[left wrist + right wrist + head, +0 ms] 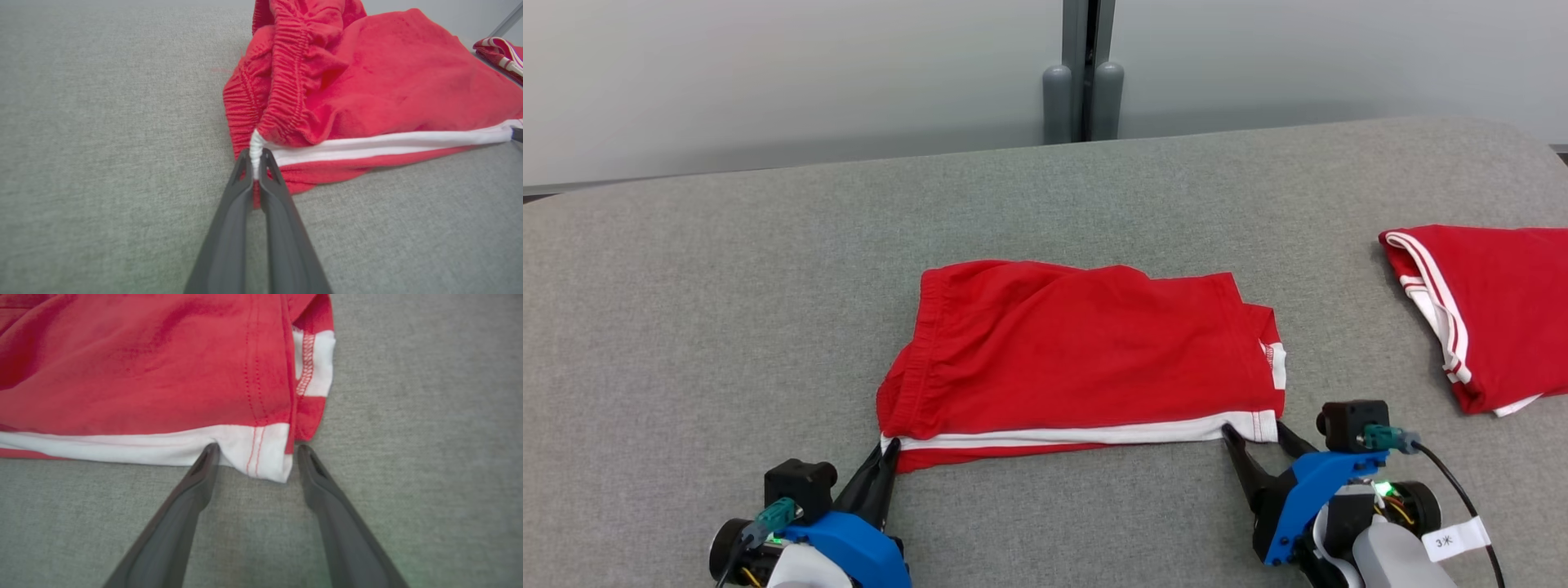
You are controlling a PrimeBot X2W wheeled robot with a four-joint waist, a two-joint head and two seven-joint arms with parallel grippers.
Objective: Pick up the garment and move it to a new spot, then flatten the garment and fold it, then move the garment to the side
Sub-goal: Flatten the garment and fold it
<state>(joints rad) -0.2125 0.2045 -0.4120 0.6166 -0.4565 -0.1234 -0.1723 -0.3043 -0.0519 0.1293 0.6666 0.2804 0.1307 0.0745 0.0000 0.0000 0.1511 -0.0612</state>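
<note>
The garment (pixel 1078 351) is a pair of red shorts with a white side stripe, lying folded in the middle of the grey table. My left gripper (pixel 888 454) is shut on its near left corner, pinching the white stripe end at the waistband (pixel 256 152). My right gripper (pixel 1255 433) stands open at the near right corner, its two fingers on either side of the white hem corner (pixel 261 457) without closing on it. In the left wrist view the gathered elastic waistband (pixel 286 81) rises just beyond my fingertips.
A second red garment (pixel 1486 310) with white stripes lies at the table's right edge, also visible in the left wrist view (pixel 500 53). A grey wall with a dark post (pixel 1085 82) stands behind the table (pixel 727 310).
</note>
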